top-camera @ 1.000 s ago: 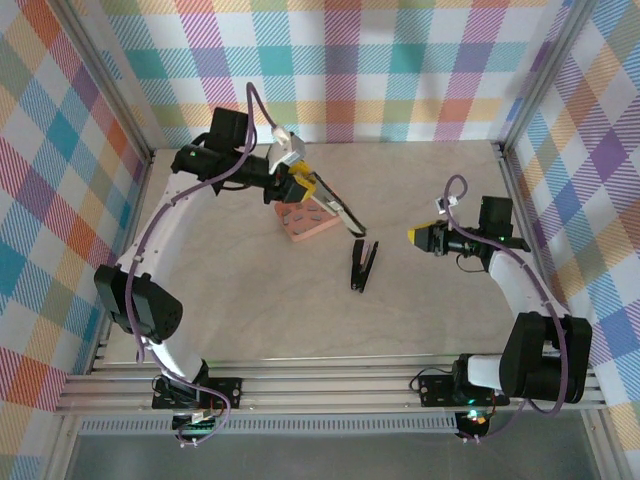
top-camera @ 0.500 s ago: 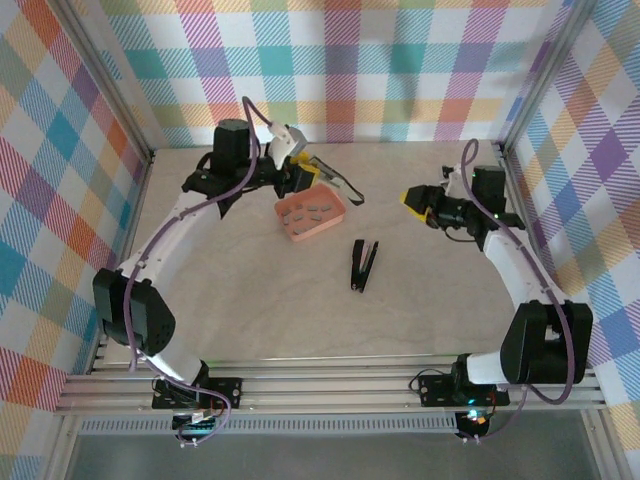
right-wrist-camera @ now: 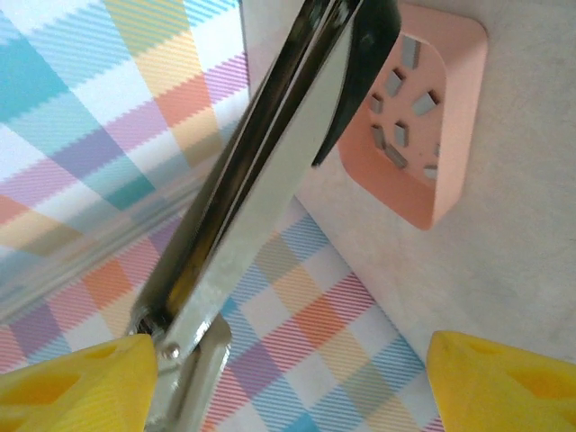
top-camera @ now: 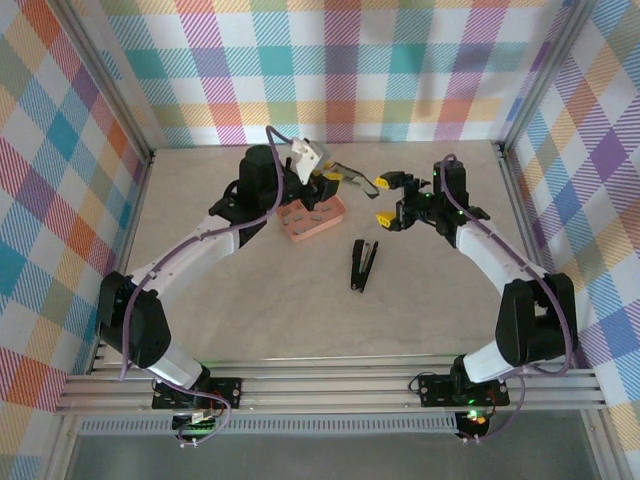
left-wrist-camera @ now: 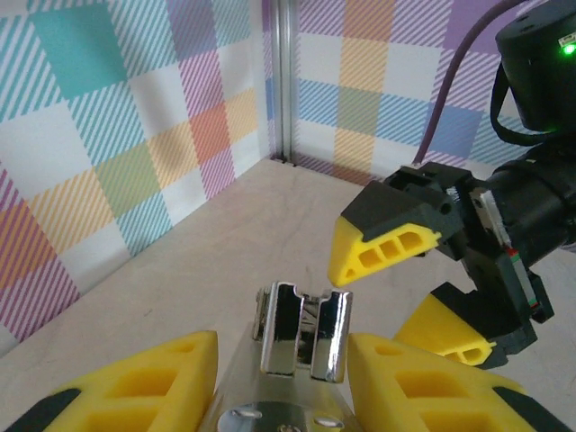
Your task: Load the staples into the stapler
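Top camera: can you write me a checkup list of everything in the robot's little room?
Surface: pale table, bare in front, no spills seen.
Job's things: stapler held up off the table; staples lie loose in the pink tray.
Clutter: a black tool, V-shaped, lies on the table nearer the arm bases than the tray; maybe a second stapler, hard to tell.
Claws: left claw shut on the stapler; right claw open, close to the stapler's far end.
Cables: purple cable runs along each arm; no snags seen.
Surroundings: checked walls on three sides.
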`<state>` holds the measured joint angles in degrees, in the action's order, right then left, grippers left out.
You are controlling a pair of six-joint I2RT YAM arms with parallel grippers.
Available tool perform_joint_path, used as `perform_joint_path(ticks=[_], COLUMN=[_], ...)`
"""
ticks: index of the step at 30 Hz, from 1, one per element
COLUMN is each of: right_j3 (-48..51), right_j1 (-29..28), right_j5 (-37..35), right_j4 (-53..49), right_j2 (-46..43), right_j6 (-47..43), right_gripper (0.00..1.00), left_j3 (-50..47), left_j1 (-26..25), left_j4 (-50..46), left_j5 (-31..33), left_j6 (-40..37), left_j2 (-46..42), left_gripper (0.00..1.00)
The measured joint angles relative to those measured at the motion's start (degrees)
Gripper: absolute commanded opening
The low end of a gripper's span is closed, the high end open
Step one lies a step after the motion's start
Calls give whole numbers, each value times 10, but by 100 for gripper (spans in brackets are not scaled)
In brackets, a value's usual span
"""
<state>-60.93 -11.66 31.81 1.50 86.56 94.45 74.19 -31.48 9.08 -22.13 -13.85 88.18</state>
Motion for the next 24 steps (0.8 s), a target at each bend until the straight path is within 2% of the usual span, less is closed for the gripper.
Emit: perform_joint_path(ticks=[8,14,17,19,21,24], right_j3=[-13,-27,-30,-35,-42,-54], right_j1=[-17,-43,-54,-56,-58,-58], right_j5=[-58,-78,-87,-93,-98,-104], right_j4=[52,67,74,84,90,94], right_j2=[18,38,45,50,55,60], right_j6=[114,165,182,191,199,208], right_gripper=[78,77,67,65,57,38], left_j3=[-30,-33,-33,-35,-37,-41], left_j1=[-18,-24,-26,-29,-33,-40], left_j4=[30,45,47,48,48,48], left_j5=[29,41,43,43,43,45], left_j6=[11,12,12,12,12,11], left_j2=[-20,-27,-29,-29,-29,-30], left_gripper=[0,0,0,0,0,0])
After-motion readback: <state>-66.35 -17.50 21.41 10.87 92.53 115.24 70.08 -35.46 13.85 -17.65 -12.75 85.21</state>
